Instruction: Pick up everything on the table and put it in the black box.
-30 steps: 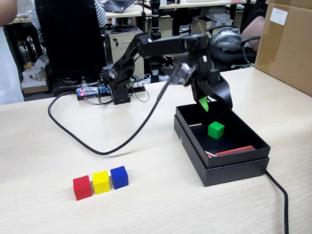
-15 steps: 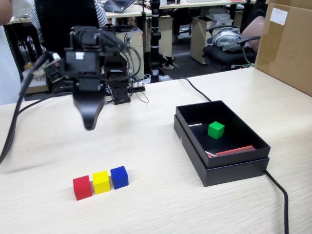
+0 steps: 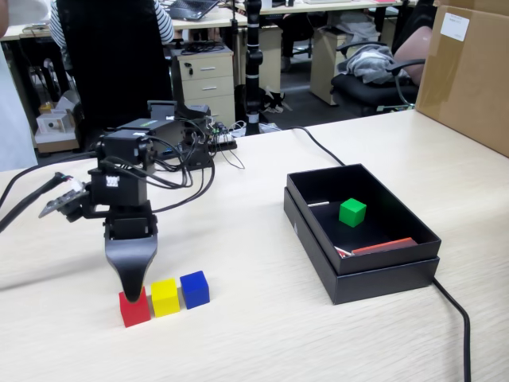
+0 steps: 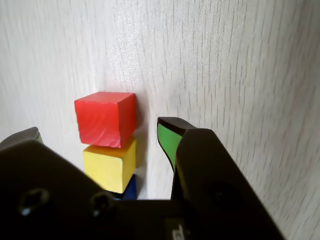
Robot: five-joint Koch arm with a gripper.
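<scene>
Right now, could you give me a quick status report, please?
Gripper open, straddling red cube. Green cube in black box. Yellow cube touches red; blue cube beyond. Nothing blocking.

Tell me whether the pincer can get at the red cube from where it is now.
Probably yes. The pincer hangs open right above the red cube, at the end of the row, with bare table on its outer side; only the yellow cube touches it.

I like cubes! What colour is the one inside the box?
Green, best seen in the fixed view.
</scene>
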